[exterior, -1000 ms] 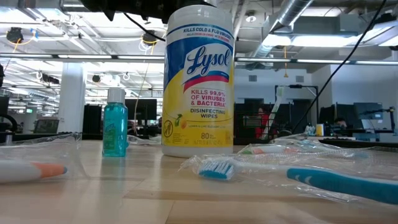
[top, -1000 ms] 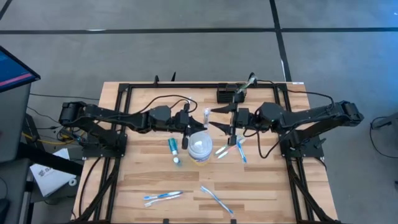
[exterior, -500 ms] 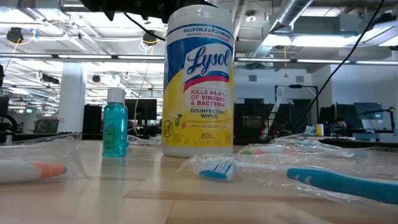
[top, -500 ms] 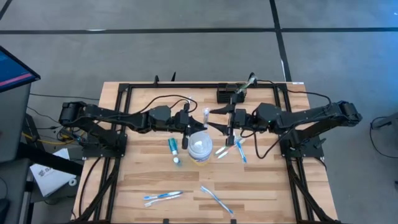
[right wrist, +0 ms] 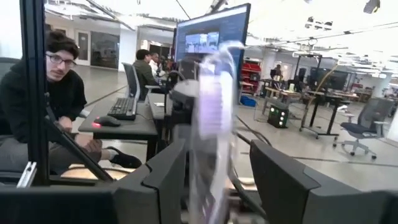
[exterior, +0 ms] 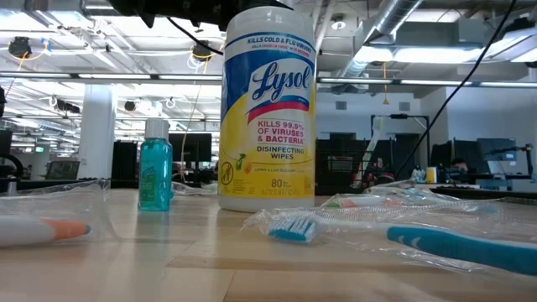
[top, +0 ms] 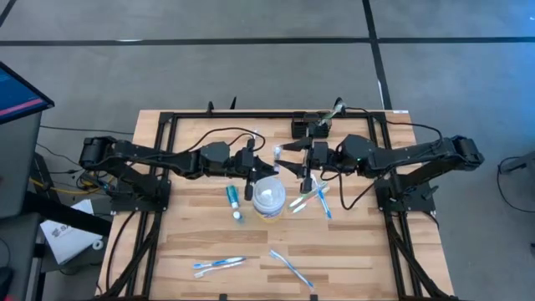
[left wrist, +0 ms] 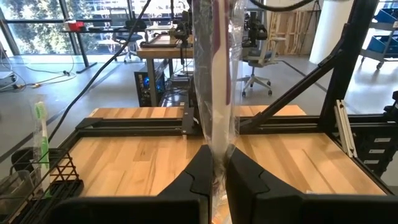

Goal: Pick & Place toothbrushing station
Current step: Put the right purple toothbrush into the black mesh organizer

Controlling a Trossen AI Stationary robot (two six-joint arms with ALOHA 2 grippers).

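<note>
**Right arm draws toward centre, fingers narrowing round wrapped brush**

Since a second ago the right gripper (top: 290, 158) has slid toward frame centre in the high view, its spread fingers drawing in a little on either side of the wrapped toothbrush (top: 278, 155) without yet touching it. That brush is pinched by the left gripper (top: 261, 161), fingers pressed together on its clear wrapper.

Nearest the lower edge lie two packaged toothbrush bundles (top: 219, 264) and (top: 291, 267). At mid-table: one Lysol wipes tub (top: 269, 199), one teal bottle (top: 235, 201), one more cluster of toothbrushes (top: 311, 199). Farthest, top centre, stands the one black toothbrushing station (top: 306, 128), one green toothbrush (top: 336, 109) upright in it.
</note>
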